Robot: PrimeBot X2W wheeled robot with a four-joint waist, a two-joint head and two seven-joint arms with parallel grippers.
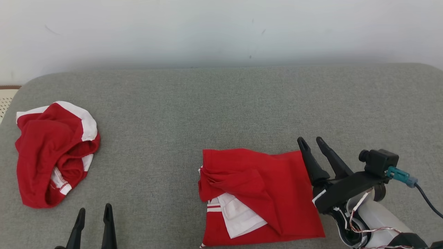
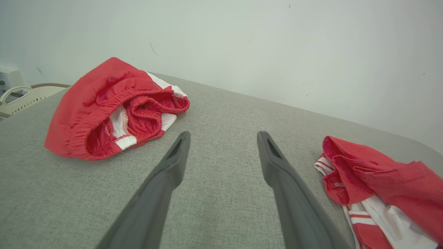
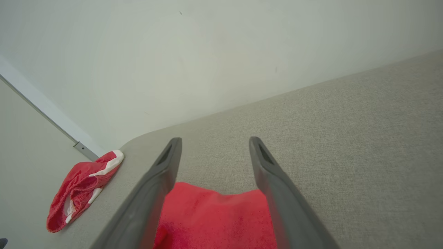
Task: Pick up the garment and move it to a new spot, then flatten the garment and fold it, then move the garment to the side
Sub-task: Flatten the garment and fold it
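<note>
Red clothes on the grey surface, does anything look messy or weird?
Yes. The left garment lies in a crumpled heap. The middle garment is only roughly flat: its left side is bunched into wrinkles and a white part pokes out below. Nothing looks torn or spilled.

The garment (image 1: 270,186) and the crumpled second garment (image 1: 48,152) are soft matt red cloth with white trim, the latter puckered at an elastic hem; the upholstered surface (image 1: 221,110) is coarse-woven matt grey fabric, the fingers (image 1: 311,162) of the right gripper (image 1: 310,140) look matt dark plastic, its forearm shell (image 1: 380,214) glossy white.
</note>
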